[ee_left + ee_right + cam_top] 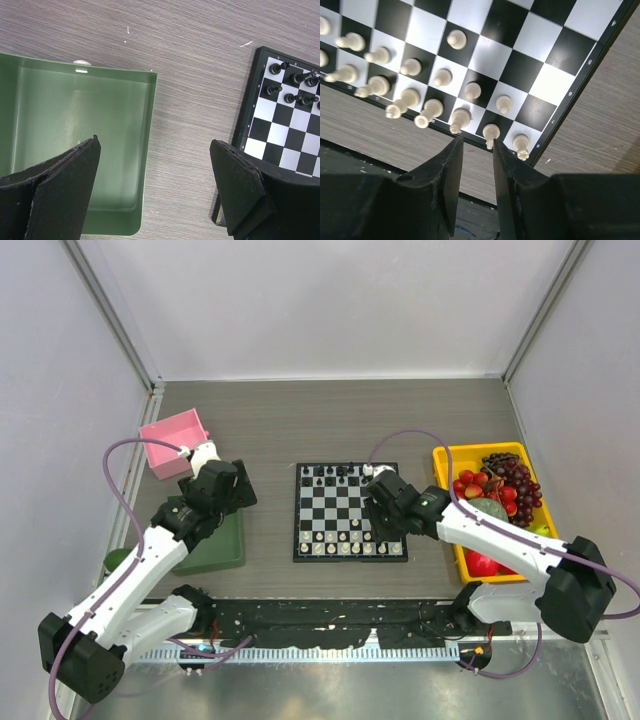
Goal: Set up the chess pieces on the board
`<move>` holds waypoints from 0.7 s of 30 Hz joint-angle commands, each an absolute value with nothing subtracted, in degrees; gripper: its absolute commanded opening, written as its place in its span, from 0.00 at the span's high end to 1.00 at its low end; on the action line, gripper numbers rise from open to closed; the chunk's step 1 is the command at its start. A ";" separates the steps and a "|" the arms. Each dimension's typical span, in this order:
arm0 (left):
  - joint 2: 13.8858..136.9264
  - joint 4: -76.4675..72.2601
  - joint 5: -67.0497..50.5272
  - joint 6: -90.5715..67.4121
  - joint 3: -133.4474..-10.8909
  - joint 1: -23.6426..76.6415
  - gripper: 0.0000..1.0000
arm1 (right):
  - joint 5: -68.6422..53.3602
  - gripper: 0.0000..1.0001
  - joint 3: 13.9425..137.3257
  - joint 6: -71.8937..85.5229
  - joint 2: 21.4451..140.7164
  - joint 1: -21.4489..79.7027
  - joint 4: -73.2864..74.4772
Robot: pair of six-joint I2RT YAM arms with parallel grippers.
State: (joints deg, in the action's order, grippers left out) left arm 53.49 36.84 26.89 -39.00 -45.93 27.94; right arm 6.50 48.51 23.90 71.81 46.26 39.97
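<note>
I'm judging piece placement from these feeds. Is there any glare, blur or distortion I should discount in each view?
Top external: the light is even and the shadows soft, but the chess pieces are too small to tell apart by type. Left wrist: the wood grain is sharp, with a bright glare spot on the green tray rim. Right wrist: the board squares are crisp, but the pieces splay outward toward the frame edges from close perspective.

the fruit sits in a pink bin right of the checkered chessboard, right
No: the red and purple fruit sits in a yellow plastic bin, not a pink one, right of the black-and-white checkered chessboard. The top external view shows it.
</note>
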 commanded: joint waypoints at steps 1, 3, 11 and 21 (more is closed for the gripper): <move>52.65 35.16 27.60 -39.46 -47.11 27.60 0.01 | 7.29 0.63 53.00 23.29 68.64 45.97 42.01; 52.56 35.07 27.60 -39.46 -47.11 27.60 0.01 | 8.08 0.63 53.79 23.29 68.38 45.97 41.84; 52.21 35.42 27.69 -39.37 -46.93 27.51 0.01 | 10.28 0.55 59.75 23.47 75.39 45.35 41.22; 50.63 36.21 29.26 -39.29 -46.32 27.42 0.01 | 6.68 0.52 66.09 22.06 88.59 45.26 39.12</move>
